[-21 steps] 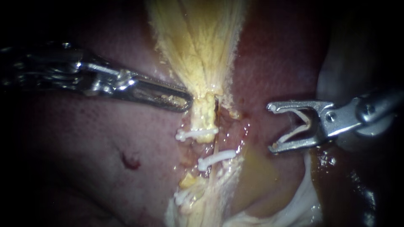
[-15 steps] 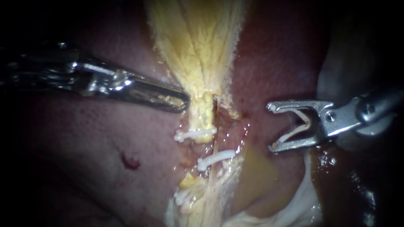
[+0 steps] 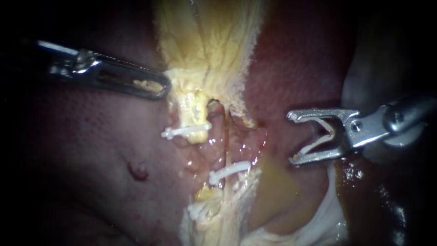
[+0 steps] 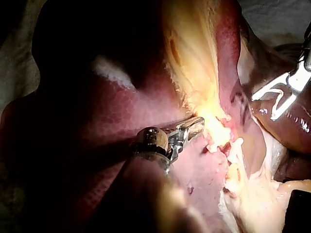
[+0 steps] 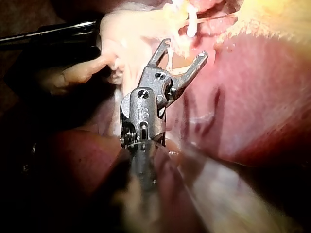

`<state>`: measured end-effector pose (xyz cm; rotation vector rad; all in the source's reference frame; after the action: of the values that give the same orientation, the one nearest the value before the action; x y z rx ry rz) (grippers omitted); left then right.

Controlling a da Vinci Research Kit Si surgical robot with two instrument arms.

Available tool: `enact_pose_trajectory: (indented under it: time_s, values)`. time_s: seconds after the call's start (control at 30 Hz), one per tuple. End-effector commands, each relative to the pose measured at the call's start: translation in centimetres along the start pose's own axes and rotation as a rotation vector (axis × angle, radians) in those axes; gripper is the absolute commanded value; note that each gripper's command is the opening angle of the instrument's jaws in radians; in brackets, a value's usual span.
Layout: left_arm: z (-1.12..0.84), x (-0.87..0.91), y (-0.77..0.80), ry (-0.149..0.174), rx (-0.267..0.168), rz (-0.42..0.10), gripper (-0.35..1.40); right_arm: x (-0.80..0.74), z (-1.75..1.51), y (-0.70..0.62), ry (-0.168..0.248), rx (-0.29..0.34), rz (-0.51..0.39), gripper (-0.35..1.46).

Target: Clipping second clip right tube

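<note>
Dragging pale yellow fatty tissue [image 3: 191,98] aside, the clenched steel left instrument [image 3: 159,89] now bares the thin reddish right tube [image 3: 222,136]. The right instrument [image 3: 292,138], gripping a spread white clip [image 3: 316,145], hangs near; approach looks open.

Our left instrument [image 3: 161,89]: shaft lost in darkness leftward, tip glared out in left wrist view. Our right instrument [image 3: 292,138]: shaft cut by the endoscope view's right edge; its clip [image 3: 316,144] we cannot make out in right wrist view.
</note>
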<state>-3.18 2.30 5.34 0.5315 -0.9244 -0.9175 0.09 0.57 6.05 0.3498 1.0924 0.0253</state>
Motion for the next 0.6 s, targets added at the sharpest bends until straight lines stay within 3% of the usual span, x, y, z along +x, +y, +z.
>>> enact_pose_trajectory:
  time_s: [0.03, 0.3, 0.6]
  values:
    - [0.00, 0.00, 0.02, 0.000, 0.002, 0.001, -0.35, 0.00, 0.01, 0.00, 0.004, 0.004, 0.000, 0.50]
    - [-0.01, 0.02, 0.04, -0.001, -0.001, 0.002, -0.35, 0.04, 0.28, -0.01, 0.017, 0.024, 0.026, 0.50]
    - [-0.03, 0.02, 0.03, -0.001, -0.001, 0.002, -0.35, -0.04, 0.93, -0.02, 0.039, 0.081, 0.184, 0.50]
